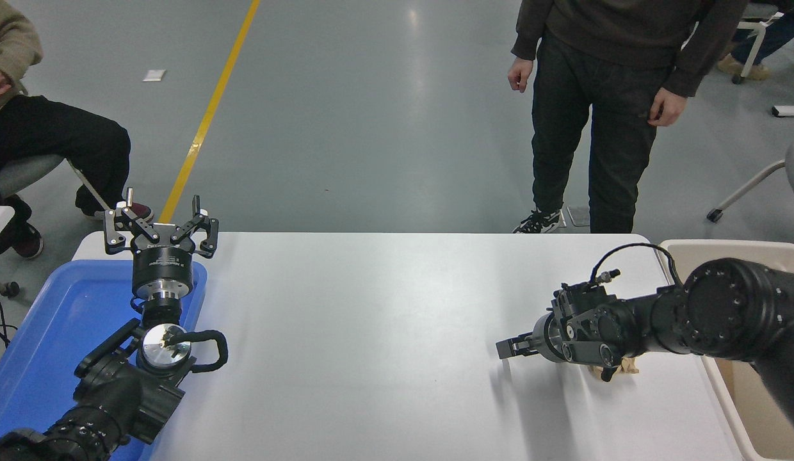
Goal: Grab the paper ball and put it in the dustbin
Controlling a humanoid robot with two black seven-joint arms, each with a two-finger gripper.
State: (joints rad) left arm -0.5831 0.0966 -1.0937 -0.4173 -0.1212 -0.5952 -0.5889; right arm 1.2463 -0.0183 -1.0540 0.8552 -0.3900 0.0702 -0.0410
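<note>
The tan paper ball (620, 369) lies on the white table (371, 333) near its right edge. Only a small crumpled part shows, because my right gripper (600, 360) is low over it and hides the rest. The right arm comes in from the right edge, over the beige dustbin (691, 247), which stands just off the table's right side. I cannot see whether the gripper touches or holds the ball. My left gripper (161, 221) is open, empty and parked level at the lower left.
A shallow blue tray (45, 333) lies at the table's left end, under the left arm. A person in dark clothes (595, 128) stands at the far side. Another person sits at the far left (51, 141).
</note>
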